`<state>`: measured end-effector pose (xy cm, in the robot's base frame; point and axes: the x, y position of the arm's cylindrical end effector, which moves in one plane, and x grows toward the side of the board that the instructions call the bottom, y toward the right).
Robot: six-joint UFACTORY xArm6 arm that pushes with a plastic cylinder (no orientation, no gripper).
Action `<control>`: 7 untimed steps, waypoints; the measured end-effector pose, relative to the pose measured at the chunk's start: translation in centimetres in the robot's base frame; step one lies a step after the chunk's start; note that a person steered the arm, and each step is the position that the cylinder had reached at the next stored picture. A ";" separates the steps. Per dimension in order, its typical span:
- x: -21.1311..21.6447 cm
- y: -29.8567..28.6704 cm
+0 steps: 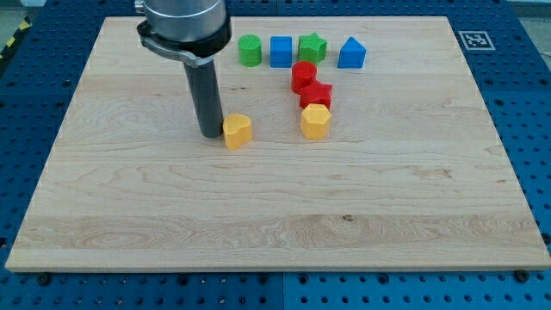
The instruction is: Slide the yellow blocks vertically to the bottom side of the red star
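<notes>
My tip [211, 134] rests on the board, touching the left side of a yellow block [238, 131]. A second yellow block [316, 121], hexagon-like, sits to the view's right, directly below and touching the red star [317, 95]. A red round block [303, 76] sits just above the star, touching it. The first yellow block is about 90 pixels left of the second one and slightly lower.
Along the view's top stand a green cylinder [250, 50], a blue cube [281, 52], a green star [312, 47] and a blue pointed block [351, 53]. The wooden board [275, 215] lies on a blue perforated table. The arm's body [185, 21] hangs over the top left.
</notes>
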<state>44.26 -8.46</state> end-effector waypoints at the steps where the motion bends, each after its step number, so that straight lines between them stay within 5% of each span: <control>1: 0.1 2.7; 7: 2.4 9.2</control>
